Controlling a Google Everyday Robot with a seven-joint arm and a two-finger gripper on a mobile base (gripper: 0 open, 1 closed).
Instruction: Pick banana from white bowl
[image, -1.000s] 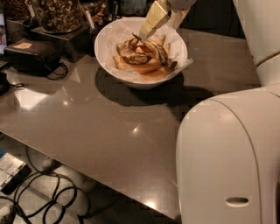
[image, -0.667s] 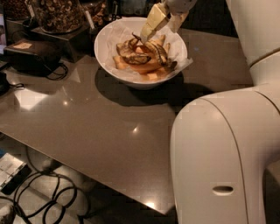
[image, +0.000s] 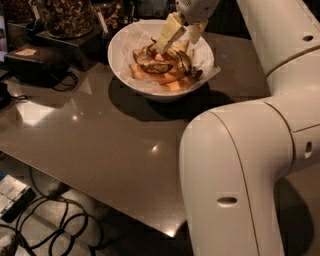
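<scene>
While the gripper (image: 181, 39) hangs spread and empty at the white bowl's (image: 119, 64) 12 o'clock, it's pre-grasp: next, drop astride the banana (image: 161, 66), close.

The gripper (image: 178, 45), at the top of the frame over the white bowl (image: 124, 75), has its wrist cut off by the upper edge. Its two fingers stand apart, and the left one in the frame covers part of the banana (image: 157, 66), so contact cannot be told. The right part of the bowl's far rim is hidden behind the gripper. The glass jar of nuts (image: 65, 15) at upper left is cropped at the top. The robot arm's white casing (image: 235, 165) hides the table's (image: 100, 140) lower right and runs off the bottom and right edges.
</scene>
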